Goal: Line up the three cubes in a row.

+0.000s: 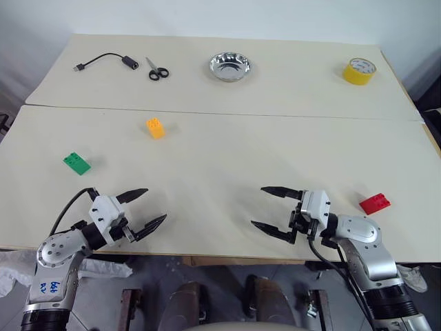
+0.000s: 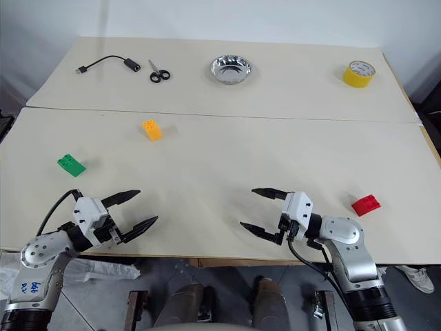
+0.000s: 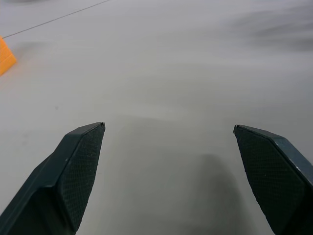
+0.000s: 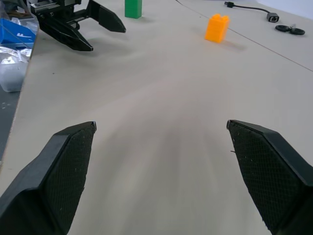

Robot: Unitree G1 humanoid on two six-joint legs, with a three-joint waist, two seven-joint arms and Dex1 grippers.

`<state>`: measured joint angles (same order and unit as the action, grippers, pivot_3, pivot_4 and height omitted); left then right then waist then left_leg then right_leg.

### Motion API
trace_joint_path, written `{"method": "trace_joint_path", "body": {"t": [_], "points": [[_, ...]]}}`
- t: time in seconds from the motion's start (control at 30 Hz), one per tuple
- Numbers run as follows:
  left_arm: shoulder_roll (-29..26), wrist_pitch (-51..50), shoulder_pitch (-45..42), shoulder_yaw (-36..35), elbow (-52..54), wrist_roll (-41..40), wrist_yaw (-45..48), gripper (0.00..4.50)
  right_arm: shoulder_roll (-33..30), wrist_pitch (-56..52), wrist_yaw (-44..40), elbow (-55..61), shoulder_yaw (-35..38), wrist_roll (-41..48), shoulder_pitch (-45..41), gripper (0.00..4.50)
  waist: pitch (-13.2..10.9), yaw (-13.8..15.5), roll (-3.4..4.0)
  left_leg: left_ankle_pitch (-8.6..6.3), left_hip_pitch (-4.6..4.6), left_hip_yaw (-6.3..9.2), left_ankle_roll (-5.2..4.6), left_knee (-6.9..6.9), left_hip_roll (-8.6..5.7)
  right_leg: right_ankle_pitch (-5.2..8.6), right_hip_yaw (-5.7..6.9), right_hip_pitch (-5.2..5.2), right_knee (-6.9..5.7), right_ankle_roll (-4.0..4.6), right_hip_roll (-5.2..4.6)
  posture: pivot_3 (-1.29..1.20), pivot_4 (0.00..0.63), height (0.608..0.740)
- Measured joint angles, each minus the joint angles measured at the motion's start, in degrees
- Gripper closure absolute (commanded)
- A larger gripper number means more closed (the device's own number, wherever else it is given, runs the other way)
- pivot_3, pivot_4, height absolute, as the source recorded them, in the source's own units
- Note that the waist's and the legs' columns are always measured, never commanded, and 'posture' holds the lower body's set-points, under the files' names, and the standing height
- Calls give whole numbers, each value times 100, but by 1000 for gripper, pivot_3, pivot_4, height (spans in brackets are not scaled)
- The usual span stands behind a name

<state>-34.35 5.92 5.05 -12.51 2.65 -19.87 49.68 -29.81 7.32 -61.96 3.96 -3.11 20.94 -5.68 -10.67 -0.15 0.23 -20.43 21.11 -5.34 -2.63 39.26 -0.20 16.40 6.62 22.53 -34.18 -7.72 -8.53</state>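
Surface: two pale beige tabletops [image 1: 227,152] butted along a straight seam, matte and bare between the things.
Room: light wall past the far edge; dark floor below the near edge.
Orange-yellow studded plastic brick [image 1: 155,127]: on the near top, just this side of the seam, left of centre, upright.
Green studded plastic brick [image 1: 76,163]: near the left edge, well apart from the orange-yellow one.
Red studded plastic brick [image 1: 374,203]: near the right edge, towards the near right corner, far from the other two; no row formed.
Left gripper [image 1: 147,209]: over the near left corner, black fingers spread wide, nothing between them.
Right gripper [image 1: 267,207]: over the near edge right of centre, fingers spread wide, empty, pointing across at the left one.
Far top: black cable with plug [image 1: 103,62] and black-handled scissors [image 1: 157,70] towards the far left corner; shiny metal bowl [image 1: 230,67] mid-way; yellow tape roll [image 1: 359,70] towards the far right corner.
Open room: broad bare stretch across the middle of the near top, between the two grippers and up to the seam.
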Motion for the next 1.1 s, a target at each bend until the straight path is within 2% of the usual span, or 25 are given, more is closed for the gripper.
{"method": "trace_joint_path", "body": {"t": [0.23, 0.37, 0.57, 0.67, 0.77, 0.93, 1.1], "points": [[-48, -411, -136, -35, 154, -378, 54, 16, 34, 7, 49, -33, 51, 32, -45, 0, 0, 6, 0, 0, 1, 2, 0, 0, 0, 0, 0, 0, -1, 0, -1, 0, 150, 740], [-30, -1071, -388, 48, 587, -865, 123, 16, 44, -257, 349, 552, 394, 412, 292, 0, 0, 30, 0, 0, 3, 7, 0, 2, -1, 0, 0, -2, -1, 0, -1, 0, 150, 740], [60, -1414, -1228, 865, 772, -915, 619, 16, -348, -768, 1162, 1721, 2006, 997, 1262, 0, 4, 144, 0, 0, 3, 4, 0, 4, -5, -1, -1, -3, 0, -3, 3, 0, 150, 740], [134, -1483, -1837, 1397, 564, -859, 1083, 16, -359, -733, 1427, 1810, 3526, 1120, 2329, 0, 8, 270, 4, 0, 7, 2, -2, 4, -12, -2, -1, -5, 3, -4, 5, 0, 150, 740], [235, -1437, -2188, 1719, 222, -691, 1424, 16, -99, -446, 1537, 1554, 4788, 1177, 3206, 0, 11, 267, 2, -2, 4, -8, -5, 2, -7, -3, -5, -7, 12, -6, 15, 0, 150, 740], [616, -1211, -2495, 2067, -246, -437, 1595, 16, 299, 247, 1670, 667, 5358, 892, 3661, 0, 21, 118, 14, -2, -12, -20, -6, 2, -2, -3, -28, -8, 2, -6, 18, 0, 150, 740], [955, -1193, -2709, 2212, -374, -415, 1593, 16, 316, 75, 1682, 310, 5379, 1012, 3831, 0, 27, 63, 25, -2, -14, -19, -6, 1, 1, -3, -33, -7, 0, -6, 16, 0, 150, 740]]}}
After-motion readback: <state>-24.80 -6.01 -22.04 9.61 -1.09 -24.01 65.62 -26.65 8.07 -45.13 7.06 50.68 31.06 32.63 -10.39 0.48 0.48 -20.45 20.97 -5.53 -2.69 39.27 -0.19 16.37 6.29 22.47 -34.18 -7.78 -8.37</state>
